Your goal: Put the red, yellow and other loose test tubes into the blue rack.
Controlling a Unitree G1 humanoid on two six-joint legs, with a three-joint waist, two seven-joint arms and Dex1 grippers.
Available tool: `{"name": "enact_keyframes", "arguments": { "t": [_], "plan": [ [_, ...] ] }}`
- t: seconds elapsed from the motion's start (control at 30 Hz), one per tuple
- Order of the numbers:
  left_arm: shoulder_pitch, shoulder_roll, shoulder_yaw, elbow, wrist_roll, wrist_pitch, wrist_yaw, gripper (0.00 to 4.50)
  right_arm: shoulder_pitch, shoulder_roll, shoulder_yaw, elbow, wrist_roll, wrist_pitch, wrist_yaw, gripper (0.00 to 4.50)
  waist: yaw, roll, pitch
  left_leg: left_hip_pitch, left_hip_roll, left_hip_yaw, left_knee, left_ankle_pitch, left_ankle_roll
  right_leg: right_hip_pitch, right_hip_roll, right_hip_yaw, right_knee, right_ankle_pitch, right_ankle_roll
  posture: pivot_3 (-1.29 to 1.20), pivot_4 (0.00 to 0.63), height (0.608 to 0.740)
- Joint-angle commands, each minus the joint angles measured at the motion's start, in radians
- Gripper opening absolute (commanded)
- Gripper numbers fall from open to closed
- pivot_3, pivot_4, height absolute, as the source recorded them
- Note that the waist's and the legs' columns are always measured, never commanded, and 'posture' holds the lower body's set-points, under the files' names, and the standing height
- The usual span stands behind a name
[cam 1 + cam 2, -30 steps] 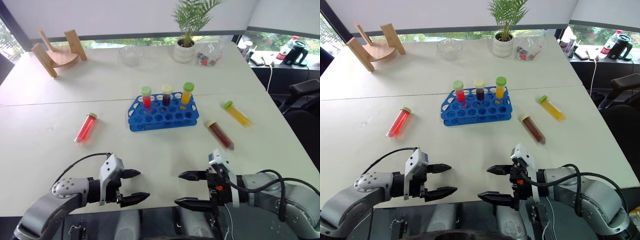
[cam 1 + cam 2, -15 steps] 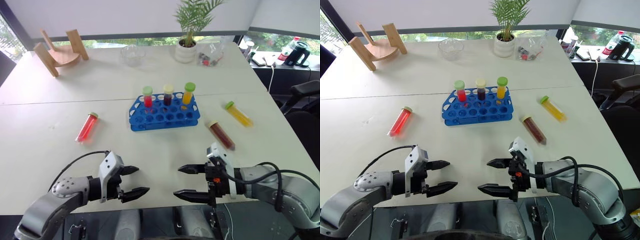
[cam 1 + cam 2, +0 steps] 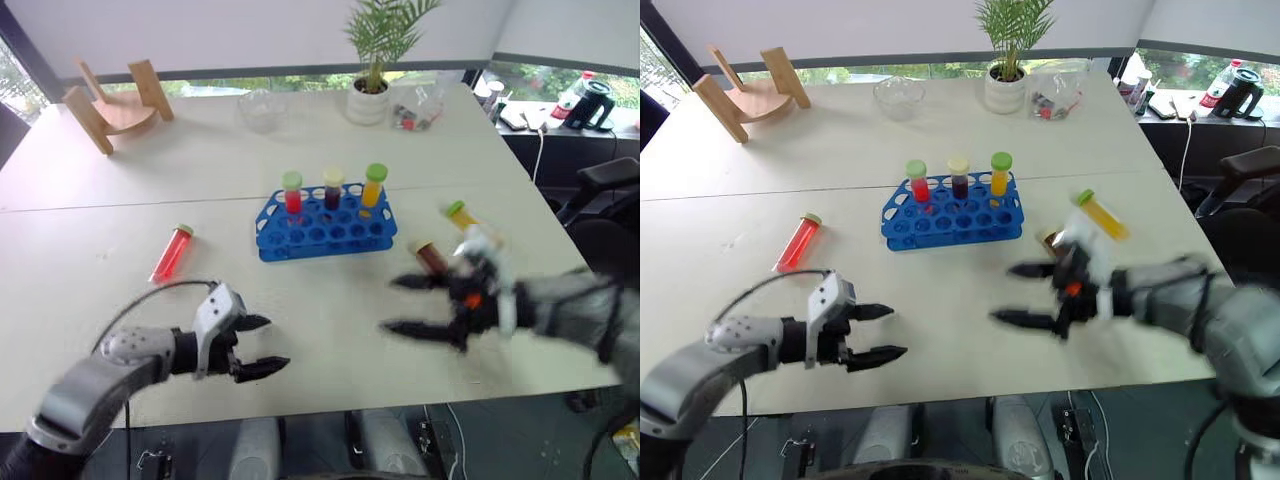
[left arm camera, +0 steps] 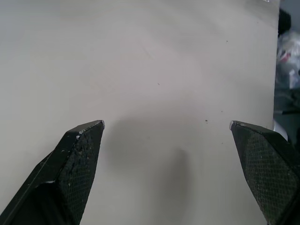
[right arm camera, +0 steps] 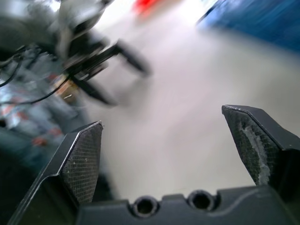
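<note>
The blue rack (image 3: 325,228) stands mid-table with three capped tubes upright in its back row: red, dark and orange. A loose red tube (image 3: 171,254) lies to its left. To the rack's right lie a yellow tube (image 3: 462,216) and a dark brown tube (image 3: 430,256), both partly covered by my right gripper (image 3: 390,304). That gripper hovers open and empty just in front of them. My left gripper (image 3: 277,342) is open and empty over bare table (image 4: 154,70) near the front edge, well short of the red tube. The right wrist view catches the left gripper (image 5: 108,61).
At the back of the table stand a wooden stand (image 3: 110,105), a glass bowl (image 3: 262,108), a potted plant (image 3: 372,60) and a clear bag of small items (image 3: 415,110). The table's right edge drops off beside a dark chair (image 3: 605,190).
My right gripper has risen and swung forward and right, from the front edge up to the dark and yellow tubes. The left gripper edged forward a little. Both stayed open.
</note>
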Motion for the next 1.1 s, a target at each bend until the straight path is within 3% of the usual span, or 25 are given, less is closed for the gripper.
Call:
{"name": "enact_keyframes", "arguments": {
  "t": [0.03,0.13,0.2,0.27,0.47,0.63,0.73,0.83,0.93,1.1],
  "plan": [
    [-0.141,0.048,0.059,-0.001,-0.082,0.028,-0.083,4.43,-0.192,-0.111,0.125,0.255,-0.23,-0.102,0.117,4.5,0.002,0.0,0.0,0.0,0.0,0.0,0.0,0.0,0.0,0.0,0.0,0.0,0.0,-0.001,0.0,0.0,0.15,0.74],
    [-0.23,0.081,0.056,0.001,-0.087,0.027,-0.126,4.43,-0.365,-0.134,0.326,0.48,-0.479,-0.219,0.21,4.5,-0.004,0.0,0.0,-0.001,0.0,0.001,-0.003,-0.001,0.001,-0.001,0.0,0.0,-0.004,0.0,0.002,0.0,0.15,0.74],
    [-0.293,0.093,0.03,0.005,-0.043,-0.01,-0.138,4.43,-0.495,-0.098,0.51,0.705,-0.704,-0.298,0.262,4.5,-0.013,0.0,0.0,-0.001,0.0,0.003,-0.003,-0.003,0.005,-0.002,0.0,0.001,-0.005,0.001,0.005,0.0,0.15,0.74],
    [-0.338,0.086,-0.001,0.007,-0.01,-0.037,-0.145,4.43,-0.582,-0.034,0.615,0.901,-0.834,-0.364,0.315,4.5,-0.013,0.0,0.0,-0.004,0.0,0.004,-0.004,-0.002,0.003,-0.004,0.0,0.001,-0.006,0.001,0.006,0.0,0.15,0.74],
    [-0.373,0.052,-0.027,0.004,0.003,-0.028,-0.12,4.43,-0.75,0.17,0.674,1.326,-1.029,-0.534,0.322,4.5,-0.014,0.001,0.0,-0.019,0.0,0.005,-0.002,0.0,0.001,-0.022,0.0,0.003,0.0,0.001,0.006,0.0,0.15,0.74],
    [-0.347,0.043,-0.037,-0.008,0.016,-0.024,-0.107,4.43,-0.826,0.267,0.689,1.553,-1.154,-0.662,0.287,4.5,-0.01,0.001,0.001,-0.019,0.0,0.006,-0.001,0.001,-0.002,-0.024,0.0,0.004,0.003,0.001,0.006,0.0,0.15,0.74],
    [-0.341,0.033,-0.038,-0.014,0.014,-0.019,-0.094,4.5,-0.856,0.304,0.702,1.64,-1.224,-0.701,0.322,3.72,-0.007,0.001,0.001,-0.018,0.0,0.005,0.0,0.002,-0.004,-0.023,0.0,0.004,0.005,0.002,0.006,0.0,0.15,0.74],
    [-0.323,0.024,-0.035,-0.024,0.014,-0.017,-0.077,4.5,-0.875,0.327,0.695,1.694,-1.267,-0.705,0.362,2.09,-0.008,0.002,0.001,-0.018,-0.001,0.005,0.001,0.002,-0.004,-0.022,-0.001,0.004,0.006,0.002,0.006,0.0,0.15,0.74],
    [-0.286,0.015,-0.028,-0.052,0.006,-0.009,-0.051,4.5,-0.877,0.344,0.68,1.722,-1.3,-0.725,0.329,0.86,-0.009,0.002,0.0,-0.017,-0.001,0.005,0.001,0.003,-0.004,-0.022,-0.001,0.004,0.006,0.002,0.006,0.0,0.15,0.74],
    [-0.234,0.023,-0.001,-0.073,-0.005,0.003,-0.033,4.5,-0.878,0.342,0.638,1.73,-1.319,-0.775,0.287,0.84,-0.009,0.001,0.0,-0.016,-0.001,0.005,0.001,0.003,-0.005,-0.02,-0.001,0.004,0.007,0.002,0.007,0.0,0.15,0.74]
  ]
}}
